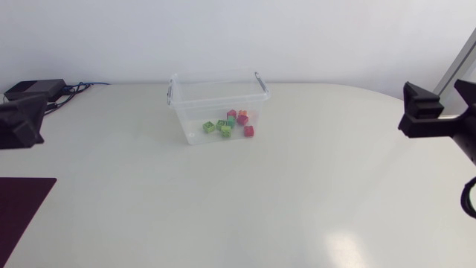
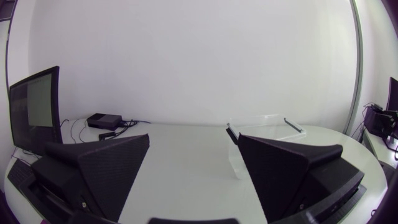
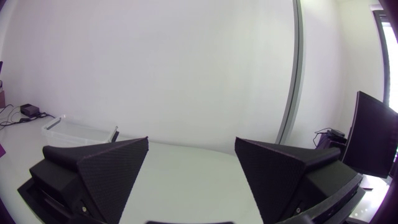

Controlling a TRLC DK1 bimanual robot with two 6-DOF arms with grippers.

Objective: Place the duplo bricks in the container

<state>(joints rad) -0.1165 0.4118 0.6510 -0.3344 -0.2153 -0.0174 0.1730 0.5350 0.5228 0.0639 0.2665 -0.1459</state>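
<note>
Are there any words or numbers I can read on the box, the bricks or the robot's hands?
None can be read anywhere.
On the clear container: no label shows.
On the duplo bricks inside it: too small to tell if any carry print.
On the left gripper and the right gripper: plain black, no marks.

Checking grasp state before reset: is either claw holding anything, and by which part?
Nothing held: the left claw and right claw are open and empty; the duplo bricks lie inside the container.

Duplo bricks (image 1: 230, 123) inside clear container (image 1: 195, 117)
</note>
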